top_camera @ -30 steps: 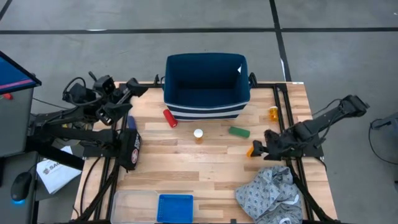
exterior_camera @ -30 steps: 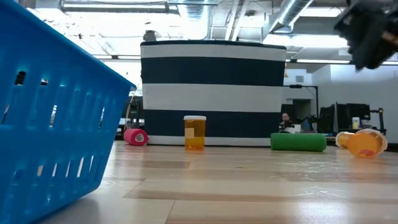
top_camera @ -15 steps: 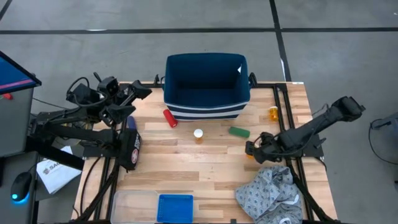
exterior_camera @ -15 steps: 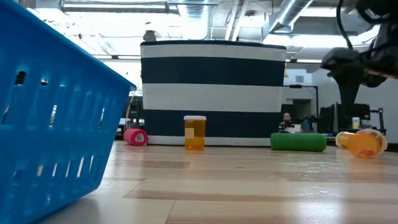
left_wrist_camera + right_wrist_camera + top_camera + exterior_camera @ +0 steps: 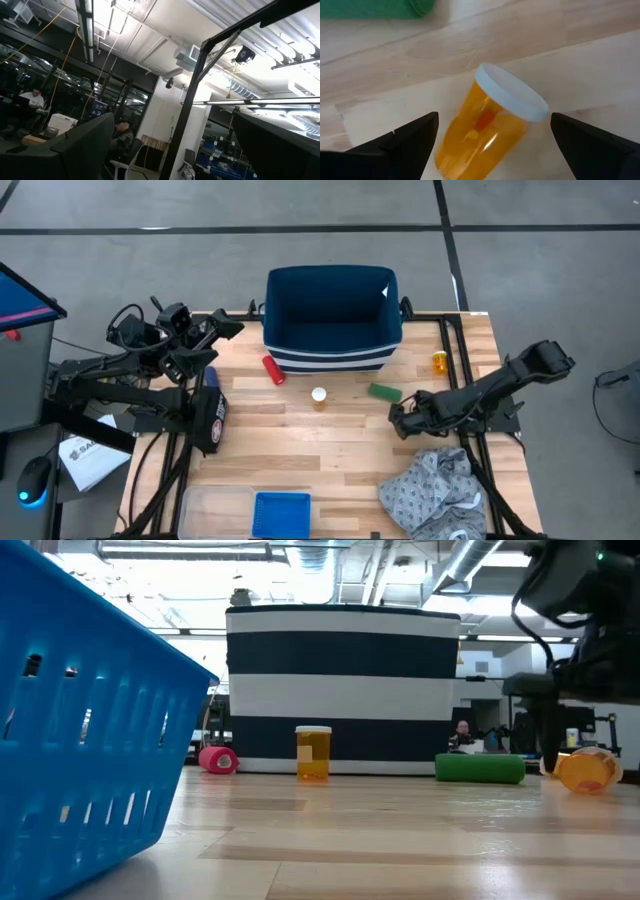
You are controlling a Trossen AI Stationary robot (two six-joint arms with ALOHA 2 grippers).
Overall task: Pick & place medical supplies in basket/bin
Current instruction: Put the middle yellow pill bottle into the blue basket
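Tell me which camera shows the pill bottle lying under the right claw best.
The right wrist view: the orange pill bottle lies on its side, white cap visible, between the open right claw fingers. The high view hides it under the arm; the low view shows it sideways at the table's edge. The left wrist view misses it.

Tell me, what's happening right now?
Right gripper open over a lying orange pill bottle, fingers straddling it. Left gripper waits at the table's left edge. Nothing in the way.

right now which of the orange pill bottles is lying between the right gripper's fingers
The pill bottle on its side beneath the open right gripper, beside the green piece. The upright bottle stands mid-table, and the third bottle sits at the right edge.
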